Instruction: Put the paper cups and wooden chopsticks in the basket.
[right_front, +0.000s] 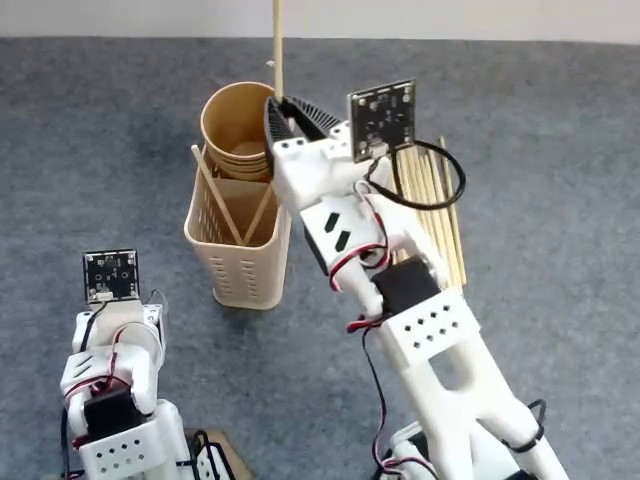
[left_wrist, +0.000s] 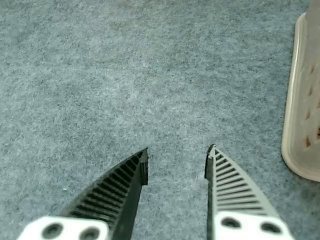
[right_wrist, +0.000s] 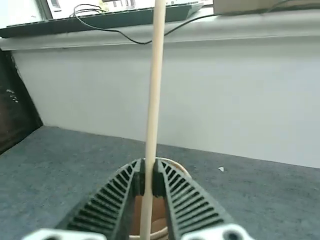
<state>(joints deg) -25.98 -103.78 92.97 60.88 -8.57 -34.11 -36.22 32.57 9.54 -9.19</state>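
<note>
Right gripper (right_wrist: 148, 176): clamped on one pale wooden chopstick (right_front: 277, 45), upright above the cups.
Brown paper cups (right_front: 235, 125): nested stack inside the cream slotted plastic basket (right_front: 245, 270); count unclear.
Leaning chopsticks (right_front: 214, 195): two, in the basket.
Loose chopsticks (right_front: 440, 215): bundle on the grey carpet (right_front: 100, 150).
Left gripper (left_wrist: 177, 156): spread, empty, near the basket.

One basket (right_front: 245, 270), one cup stack (right_front: 235, 125), many chopsticks (right_front: 450, 235).

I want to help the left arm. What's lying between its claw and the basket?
Just bare grey carpet. In the left wrist view, nothing else lies between the left gripper and the basket.
</note>
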